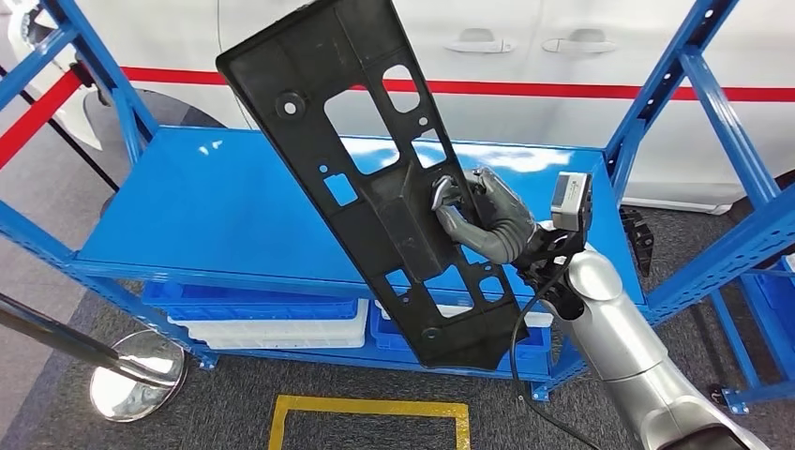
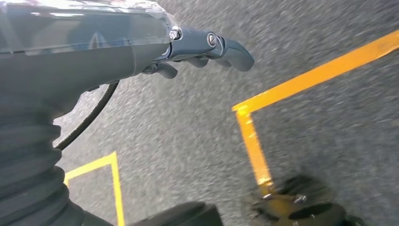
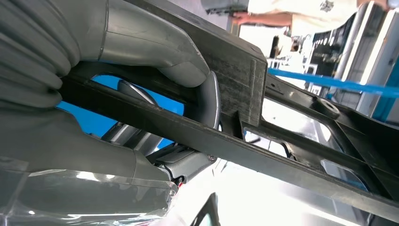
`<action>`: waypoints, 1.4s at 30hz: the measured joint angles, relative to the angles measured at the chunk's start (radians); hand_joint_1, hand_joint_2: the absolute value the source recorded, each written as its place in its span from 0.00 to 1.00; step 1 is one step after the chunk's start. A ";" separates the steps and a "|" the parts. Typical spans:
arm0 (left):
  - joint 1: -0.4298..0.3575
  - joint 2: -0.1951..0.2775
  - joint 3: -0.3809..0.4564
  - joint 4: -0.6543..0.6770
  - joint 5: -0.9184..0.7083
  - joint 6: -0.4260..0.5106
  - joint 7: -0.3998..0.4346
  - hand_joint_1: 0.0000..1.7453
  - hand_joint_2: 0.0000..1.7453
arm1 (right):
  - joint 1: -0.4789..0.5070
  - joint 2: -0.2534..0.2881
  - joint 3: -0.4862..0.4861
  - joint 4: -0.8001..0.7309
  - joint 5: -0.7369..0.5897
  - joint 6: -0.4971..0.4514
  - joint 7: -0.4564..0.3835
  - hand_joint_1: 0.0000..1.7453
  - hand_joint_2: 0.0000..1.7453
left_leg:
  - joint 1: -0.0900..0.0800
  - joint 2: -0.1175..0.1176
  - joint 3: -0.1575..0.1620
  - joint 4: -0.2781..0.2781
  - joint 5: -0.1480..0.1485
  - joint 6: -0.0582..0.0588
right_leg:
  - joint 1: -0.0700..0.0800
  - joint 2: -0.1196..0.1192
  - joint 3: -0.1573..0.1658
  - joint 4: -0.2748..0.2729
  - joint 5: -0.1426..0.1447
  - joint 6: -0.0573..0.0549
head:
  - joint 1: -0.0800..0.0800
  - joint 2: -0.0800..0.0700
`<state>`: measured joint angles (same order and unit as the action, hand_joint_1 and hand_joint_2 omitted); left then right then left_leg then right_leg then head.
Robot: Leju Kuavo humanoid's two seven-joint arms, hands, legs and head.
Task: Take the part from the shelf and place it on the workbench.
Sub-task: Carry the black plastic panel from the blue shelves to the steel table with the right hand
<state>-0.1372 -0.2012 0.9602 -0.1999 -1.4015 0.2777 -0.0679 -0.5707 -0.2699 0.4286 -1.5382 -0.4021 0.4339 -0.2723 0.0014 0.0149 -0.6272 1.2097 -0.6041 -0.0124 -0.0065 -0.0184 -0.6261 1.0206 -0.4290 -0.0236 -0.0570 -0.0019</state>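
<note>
A long flat black plastic part [image 1: 366, 169] with several cutouts hangs tilted above the blue shelf [image 1: 206, 206], its lower end toward me. My right hand [image 1: 487, 220] grips it at its right edge, about mid-length. In the right wrist view the thick grey thumb [image 3: 160, 52] lies over the part's [image 3: 291, 117] black rib and the fingers curl under it. My left hand [image 2: 207, 47] hangs beside my body over the grey floor, fingers loosely curled with nothing in them.
Blue uprights [image 1: 694, 84] frame the shelf on both sides. Blue and white bins [image 1: 272, 323] sit on the lower level. A white car stands behind a red barrier belt. A chrome post base [image 1: 136, 375] and yellow floor tape [image 1: 370, 408] lie near me.
</note>
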 joint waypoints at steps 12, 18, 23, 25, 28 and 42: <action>0.005 0.000 0.000 0.000 0.004 -0.015 0.005 0.00 1.00 | 0.004 -0.002 -0.002 -0.002 0.001 -0.009 0.010 1.00 1.00 | 0.009 -0.061 0.060 -0.186 0.136 0.034 | -0.007 0.090 -0.018 0.020 -0.005 0.043 | 0.000 0.000; 0.005 0.000 0.007 0.000 0.013 -0.039 0.011 0.00 1.00 | 0.004 0.018 -0.006 0.001 0.006 -0.014 0.008 1.00 1.00 | 0.003 -0.035 0.044 -0.184 0.150 0.053 | -0.009 0.023 -0.104 0.278 -0.136 0.051 | 0.001 0.000; 0.000 -0.001 0.010 0.000 0.013 -0.045 0.017 0.00 1.00 | -0.009 0.019 -0.006 0.004 0.007 -0.013 0.007 1.00 1.00 | -0.006 -0.025 0.034 -0.174 0.156 0.044 | 0.002 0.011 0.040 0.032 -0.035 0.027 | 0.001 0.000; -0.001 -0.001 0.010 0.000 0.016 -0.046 0.019 0.00 1.00 | -0.011 0.020 -0.006 0.004 0.007 -0.012 0.007 1.00 1.00 | -0.007 -0.022 0.026 -0.174 0.164 0.033 | 0.005 0.011 0.038 0.016 -0.032 0.024 | 0.001 0.000; -0.002 0.000 0.011 0.000 0.019 -0.046 0.021 0.00 1.00 | -0.012 0.018 -0.006 0.004 0.007 -0.011 0.007 1.00 1.00 | -0.008 -0.022 0.007 -0.140 0.125 0.016 | -0.006 0.006 0.028 0.000 -0.012 0.012 | 0.000 0.000; -0.005 -0.001 0.013 0.002 0.021 -0.048 0.016 0.00 1.00 | -0.023 0.017 -0.006 0.006 0.010 0.004 0.008 1.00 1.00 | 0.009 -0.037 0.099 -0.183 0.102 0.027 | -0.017 0.013 -0.076 0.002 0.088 0.063 | 0.001 0.000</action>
<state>-0.1421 -0.2021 0.9732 -0.1982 -1.3806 0.2296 -0.0518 -0.5940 -0.2529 0.4226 -1.5322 -0.3922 0.4377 -0.2647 0.0107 -0.0219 -0.5280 1.0267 -0.5019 0.0146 -0.0234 -0.0051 -0.7022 1.0227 -0.3409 0.0391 -0.0564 -0.0019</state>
